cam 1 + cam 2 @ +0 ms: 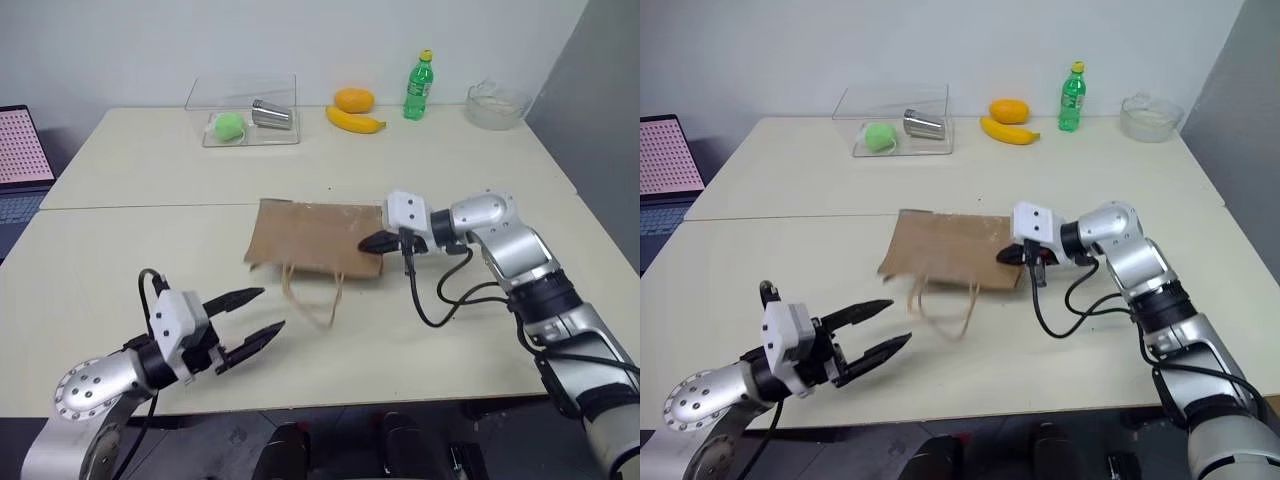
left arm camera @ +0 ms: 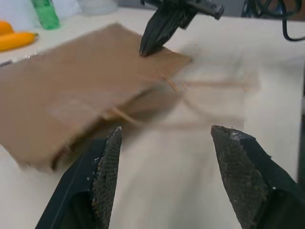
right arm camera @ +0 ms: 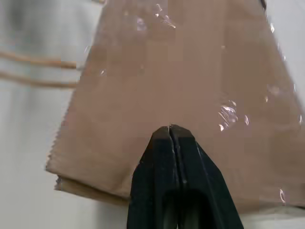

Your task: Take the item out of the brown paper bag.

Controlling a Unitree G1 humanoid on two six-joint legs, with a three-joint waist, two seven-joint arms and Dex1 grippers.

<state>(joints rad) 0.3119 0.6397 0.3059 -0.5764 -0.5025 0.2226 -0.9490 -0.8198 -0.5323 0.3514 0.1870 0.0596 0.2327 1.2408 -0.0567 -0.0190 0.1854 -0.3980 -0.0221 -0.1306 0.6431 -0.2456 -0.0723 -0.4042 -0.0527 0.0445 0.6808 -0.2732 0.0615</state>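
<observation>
Two grippers in play. The brown paper bag [image 1: 318, 240] is tilted near the middle of the table [image 1: 120, 290], its mouth edge raised, its loop handles [image 1: 315, 290] trailing toward the robot. The right gripper [image 1: 379, 243] has its fingers pressed together, tips down at the bag's right corner near the mouth edge; it looks like it's holding that corner up off the table, but I can't tell whether paper is actually caught between the tips. The left gripper [image 1: 248, 330] hovers off the table, short of the handles, fingers [image 2: 108, 167] spread wide with nothing between them, aimed at the bag's open end, probably set to reach in or lift the top layer. The item isn't visible, presumably inside the bag. Orange fruit [image 1: 354, 100], banana [image 1: 354, 121] and green bottle [image 1: 419, 87] sit well away at the far edge.
</observation>
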